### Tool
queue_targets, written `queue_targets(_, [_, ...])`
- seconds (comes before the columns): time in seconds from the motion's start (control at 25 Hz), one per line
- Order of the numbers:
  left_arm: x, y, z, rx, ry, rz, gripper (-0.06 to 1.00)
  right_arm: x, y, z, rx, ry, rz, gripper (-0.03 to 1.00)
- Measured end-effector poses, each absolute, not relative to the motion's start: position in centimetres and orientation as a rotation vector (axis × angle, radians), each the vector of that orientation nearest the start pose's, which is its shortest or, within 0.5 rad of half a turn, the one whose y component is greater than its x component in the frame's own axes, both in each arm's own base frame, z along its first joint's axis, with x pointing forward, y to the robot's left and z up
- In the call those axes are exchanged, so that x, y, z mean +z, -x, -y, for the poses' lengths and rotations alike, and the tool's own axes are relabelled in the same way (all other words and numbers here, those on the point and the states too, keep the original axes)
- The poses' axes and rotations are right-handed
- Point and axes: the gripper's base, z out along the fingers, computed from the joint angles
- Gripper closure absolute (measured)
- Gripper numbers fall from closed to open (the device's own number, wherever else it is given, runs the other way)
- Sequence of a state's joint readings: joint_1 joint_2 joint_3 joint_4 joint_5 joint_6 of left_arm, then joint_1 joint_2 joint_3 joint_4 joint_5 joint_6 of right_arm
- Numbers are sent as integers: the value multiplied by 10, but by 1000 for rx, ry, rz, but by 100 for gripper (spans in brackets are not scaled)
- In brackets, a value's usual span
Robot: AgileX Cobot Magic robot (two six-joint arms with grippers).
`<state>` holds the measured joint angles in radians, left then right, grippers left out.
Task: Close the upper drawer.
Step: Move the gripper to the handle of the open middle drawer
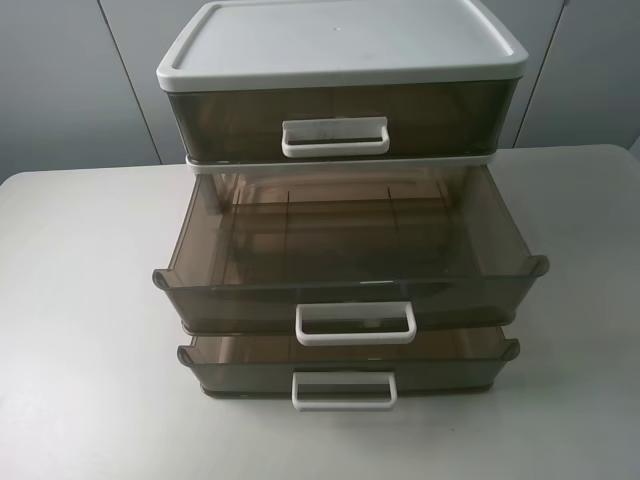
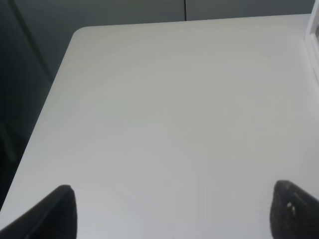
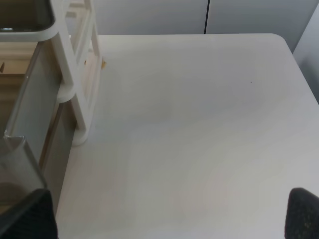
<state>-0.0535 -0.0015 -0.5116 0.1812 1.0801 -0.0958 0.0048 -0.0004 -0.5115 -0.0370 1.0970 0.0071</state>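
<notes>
Right hand (image 3: 169,215), released, hangs beside the smoky-brown translucent plastic upper drawer (image 1: 230,303) — nearer than the released left hand (image 2: 172,213).

Bottom edge is cutting off the left gripper (image 2: 177,211), just two dark fingertips (image 2: 60,214) poking in; right gripper (image 3: 167,214) likewise. The upper drawer (image 1: 350,255) is overhanging, hiding part of the bottom drawer (image 1: 240,365).

High camera facing drawer unit (image 1: 340,50) from above, wrist cameras close over the table (image 2: 164,124), right one sharing unit's side.
</notes>
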Motion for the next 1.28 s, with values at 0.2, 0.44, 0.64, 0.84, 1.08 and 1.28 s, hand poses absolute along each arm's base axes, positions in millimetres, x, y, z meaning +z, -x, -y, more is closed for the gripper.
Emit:
queue_targets(0.2, [280, 7, -15, 124, 55, -2039, 20, 278, 8, 3, -37, -5, -2068, 27])
queue_targets(0.44, [280, 7, -15, 124, 55, -2039, 20, 278, 8, 3, -42, 2, -2068, 27])
queue_targets(0.64, [280, 7, -15, 124, 55, -2039, 20, 278, 8, 3, -51, 8, -2066, 27])
queue_targets(0.84, [280, 7, -15, 124, 55, -2039, 20, 294, 5, 7, -116, 11, -2056, 27])
queue_targets(1.08, [280, 7, -15, 124, 55, -2039, 20, 337, -47, 9, -165, 119, -2192, 27])
queue_targets(1.28, [280, 7, -15, 124, 55, -2039, 20, 362, -106, -13, -138, 403, -2189, 27])
